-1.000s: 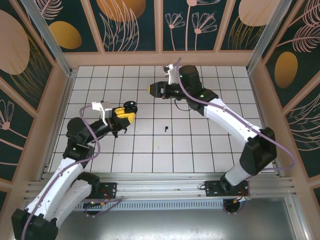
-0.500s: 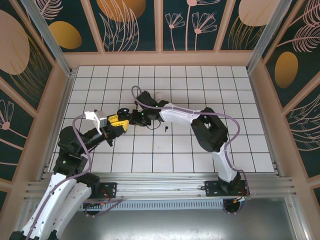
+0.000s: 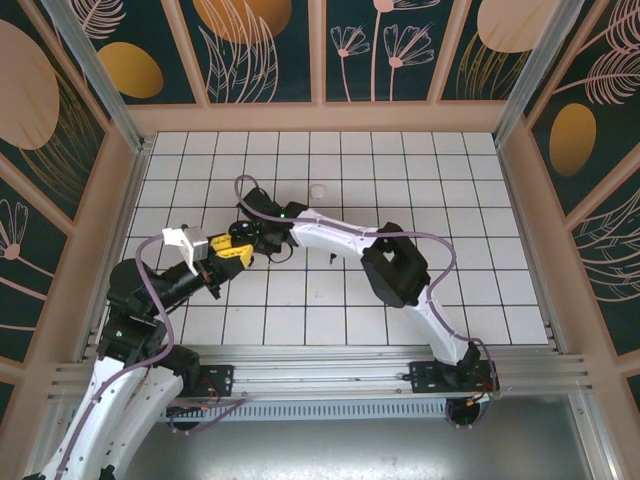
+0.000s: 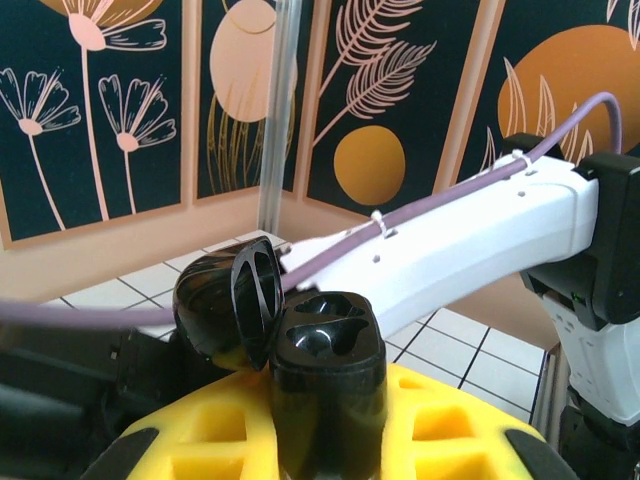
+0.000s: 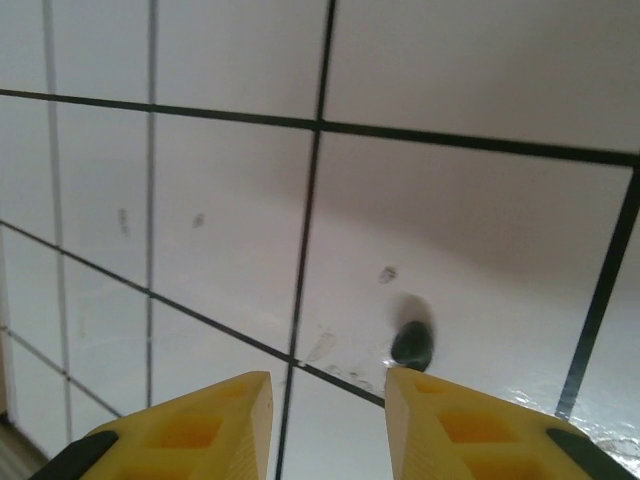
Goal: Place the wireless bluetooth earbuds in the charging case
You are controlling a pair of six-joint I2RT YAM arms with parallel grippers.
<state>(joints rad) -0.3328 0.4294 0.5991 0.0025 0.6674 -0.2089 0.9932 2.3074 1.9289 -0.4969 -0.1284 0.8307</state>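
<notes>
My left gripper (image 4: 325, 440) is shut on an open black charging case (image 4: 326, 372). The case stands upright between the yellow fingers with its lid (image 4: 225, 310) tipped back to the left, and both of its sockets look empty. From above, the left gripper (image 3: 236, 251) sits left of centre. My right gripper (image 3: 268, 240) reaches across right beside it. In the right wrist view that gripper (image 5: 326, 388) is open just above the tiles, and a tiny black earbud (image 5: 411, 343) lies at its right fingertip. Another black earbud (image 3: 331, 259) lies on the floor to the right.
A small white rounded object (image 3: 318, 189) rests on the tiles further back. The right arm's white forearm (image 3: 335, 232) stretches across the middle of the floor, and its elbow (image 3: 392, 266) is raised high. Wooden walls (image 3: 130, 175) ring the tiled floor.
The right arm swung from the far middle down and left until it was next to the left gripper. The left arm drew the case slightly to the front and to the left.
</notes>
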